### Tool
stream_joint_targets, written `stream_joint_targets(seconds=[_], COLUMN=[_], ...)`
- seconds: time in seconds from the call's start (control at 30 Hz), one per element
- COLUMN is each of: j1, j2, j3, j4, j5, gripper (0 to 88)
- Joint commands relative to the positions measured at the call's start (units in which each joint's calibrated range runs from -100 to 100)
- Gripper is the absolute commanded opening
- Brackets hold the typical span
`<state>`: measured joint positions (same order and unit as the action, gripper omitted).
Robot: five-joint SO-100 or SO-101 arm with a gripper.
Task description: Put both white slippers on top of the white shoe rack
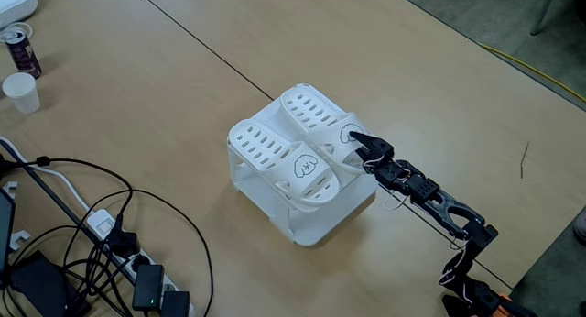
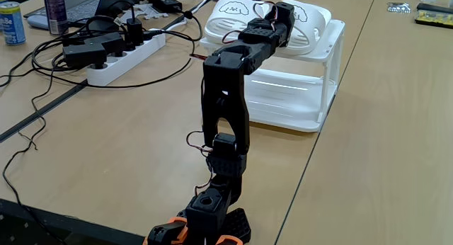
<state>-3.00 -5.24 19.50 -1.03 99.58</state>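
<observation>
Looking down, we see two white slippers side by side on the flat top of the white shoe rack; each has rows of oval holes and a small puppy face outline; the left slipper and the right slipper, as that fixed view shows them, touch along their inner sides and together cover most of the top. The claw sits at the puppy-face strap of the right slipper, touching it; we cannot tell how far it is open or whether it grips anything. Past the rack on the far side the table is bare wood; near the rack's left, cables and a power strip crowd the table edge.
</observation>
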Motion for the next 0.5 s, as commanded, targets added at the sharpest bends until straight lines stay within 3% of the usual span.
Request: stream_joint_targets(seconds=[0.0, 0.47], j1=[-0.9, -0.9], j2=[-0.9, -0.4], j3=[-4.6, -9.7], j4=[-0.4, 0.0], j5=[0.4, 0.4], gripper=[0.8, 0.8])
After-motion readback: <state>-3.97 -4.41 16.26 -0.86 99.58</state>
